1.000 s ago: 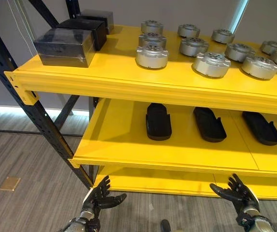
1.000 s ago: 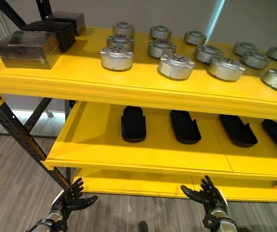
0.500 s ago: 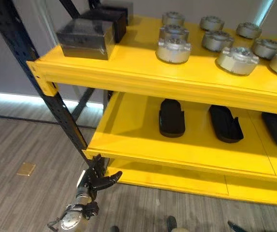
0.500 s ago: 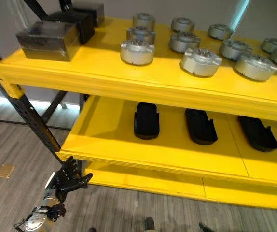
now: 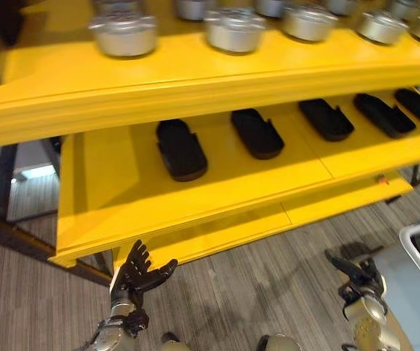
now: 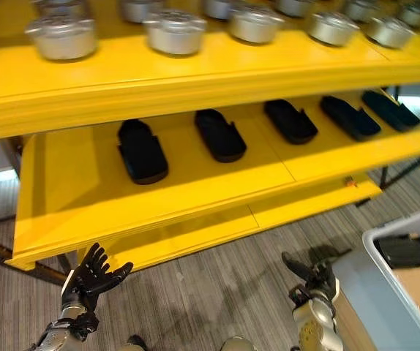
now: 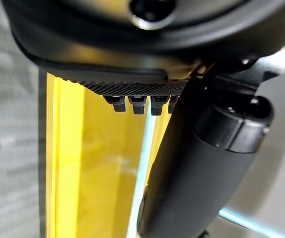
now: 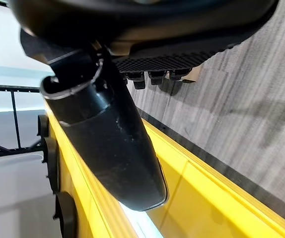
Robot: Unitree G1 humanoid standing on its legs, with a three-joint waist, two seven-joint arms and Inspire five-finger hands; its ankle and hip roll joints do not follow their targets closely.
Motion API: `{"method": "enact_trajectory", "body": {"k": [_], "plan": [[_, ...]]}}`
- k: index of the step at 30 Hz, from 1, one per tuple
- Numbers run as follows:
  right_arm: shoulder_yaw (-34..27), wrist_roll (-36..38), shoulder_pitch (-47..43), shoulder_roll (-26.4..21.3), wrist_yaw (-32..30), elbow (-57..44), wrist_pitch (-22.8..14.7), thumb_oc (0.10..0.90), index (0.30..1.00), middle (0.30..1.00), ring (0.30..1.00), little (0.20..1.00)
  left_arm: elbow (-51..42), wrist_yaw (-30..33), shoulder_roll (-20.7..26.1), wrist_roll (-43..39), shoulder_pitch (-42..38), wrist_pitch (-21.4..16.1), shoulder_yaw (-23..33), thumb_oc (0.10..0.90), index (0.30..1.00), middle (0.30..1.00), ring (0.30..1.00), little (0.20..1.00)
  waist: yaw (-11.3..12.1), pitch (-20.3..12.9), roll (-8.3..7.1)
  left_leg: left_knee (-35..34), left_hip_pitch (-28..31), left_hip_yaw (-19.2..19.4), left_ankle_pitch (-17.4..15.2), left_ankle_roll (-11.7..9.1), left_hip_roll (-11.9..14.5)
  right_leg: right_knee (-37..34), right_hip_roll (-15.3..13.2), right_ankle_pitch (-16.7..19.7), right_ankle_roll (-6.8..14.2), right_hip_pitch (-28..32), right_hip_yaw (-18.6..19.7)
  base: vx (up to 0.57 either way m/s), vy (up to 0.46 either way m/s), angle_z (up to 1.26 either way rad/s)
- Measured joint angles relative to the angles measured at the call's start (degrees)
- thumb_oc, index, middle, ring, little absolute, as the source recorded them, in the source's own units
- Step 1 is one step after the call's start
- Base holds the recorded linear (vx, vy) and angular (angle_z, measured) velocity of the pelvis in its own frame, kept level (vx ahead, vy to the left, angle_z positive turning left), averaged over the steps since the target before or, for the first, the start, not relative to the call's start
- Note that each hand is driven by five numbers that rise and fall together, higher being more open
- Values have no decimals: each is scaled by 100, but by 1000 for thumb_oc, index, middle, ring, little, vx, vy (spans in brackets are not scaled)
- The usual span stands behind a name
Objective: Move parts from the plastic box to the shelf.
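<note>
At lower right of the frame the plastic box holds a dark part, while my left robot hand and right robot hand hang spread and empty below the shelf, so I judge reaching for it comes next.

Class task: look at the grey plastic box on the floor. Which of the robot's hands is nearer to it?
Right. The right hand hangs just beside the plastic box, to its left; the left hand is far across, below the shelf's left end.

Both eye views are looking down from the head at the shelf; both wrist views are hugging its yellow edge closely.
</note>
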Motion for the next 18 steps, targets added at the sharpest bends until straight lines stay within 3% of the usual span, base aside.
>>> {"method": "enact_trajectory", "body": {"k": [3,5,10,18], "plan": [[-41,-288,282,-164,-119,-811,-9,900,1000,1000,1000,1000,-87,-24,-242,-15,-56,70,-32,900,1000,1000,1000,1000,-122,-9,-2,-113,-57,57,90,-16,111,-409,262,182,-92,-76,181,-62,-3,-53],[-235,-456,366,-451,-240,-844,-50,900,1000,1000,1000,1000,-85,-251,-275,-8,-83,259,-122,900,1000,1000,1000,1000,-205,-36,-94,-501,98,49,158,-66,-33,-514,340,300,-141,-200,426,-70,-4,-65],[-490,-542,645,-468,-446,-772,-58,900,1000,1000,1000,1000,-24,-471,-391,-641,-16,349,21,900,1000,1000,1000,1000,-398,-99,-155,-599,207,438,234,-93,-64,-183,241,250,-268,-599,465,-53,-112,-49],[-540,-569,878,-478,-1000,-72,-51,900,1000,1000,1000,1000,-33,-456,-431,-638,-134,456,27,900,1000,1000,1000,1000,-560,-147,85,-636,239,446,337,-67,-49,-514,358,472,-191,-520,571,-22,-147,-8]]}}
